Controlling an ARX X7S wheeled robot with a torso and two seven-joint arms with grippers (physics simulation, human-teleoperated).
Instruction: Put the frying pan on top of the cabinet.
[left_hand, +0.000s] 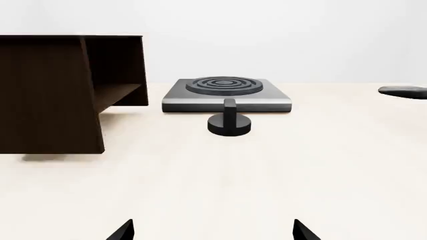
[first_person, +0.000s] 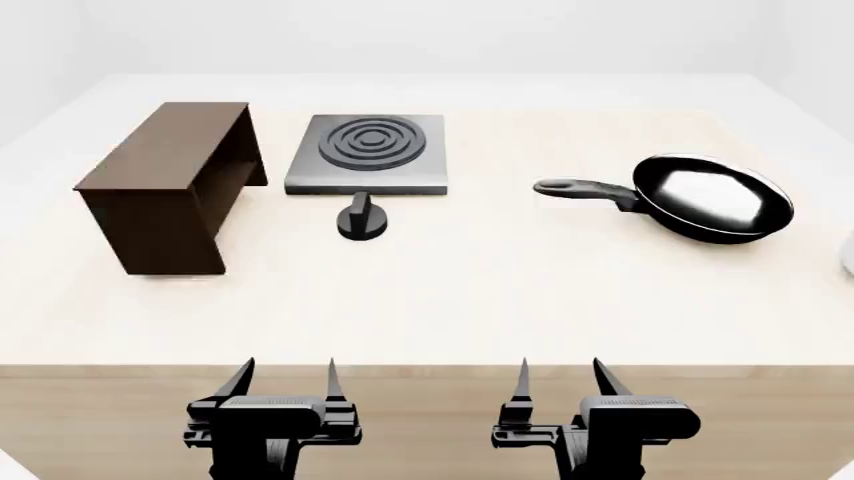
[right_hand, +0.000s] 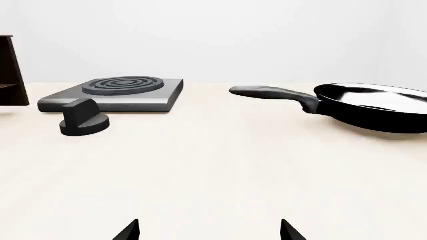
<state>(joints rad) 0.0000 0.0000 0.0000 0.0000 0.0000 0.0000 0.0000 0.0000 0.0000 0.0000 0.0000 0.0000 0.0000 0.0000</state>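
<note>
The frying pan (first_person: 710, 198) is glossy black with a white inside and lies on the table at the right, its long handle (first_person: 582, 190) pointing left. It also shows in the right wrist view (right_hand: 373, 107); only the tip of its handle (left_hand: 403, 91) shows in the left wrist view. The cabinet (first_person: 167, 185), a dark brown box with its open side facing right, stands at the far left; it also shows in the left wrist view (left_hand: 50, 95). My left gripper (first_person: 286, 375) and right gripper (first_person: 559, 373) are both open and empty at the table's front edge, far from the pan.
A flat grey burner plate (first_person: 367, 152) with concentric rings lies between cabinet and pan. A small black knob (first_person: 360, 219) stands just in front of it. The pale table (first_person: 507, 290) ends in a front edge near my grippers.
</note>
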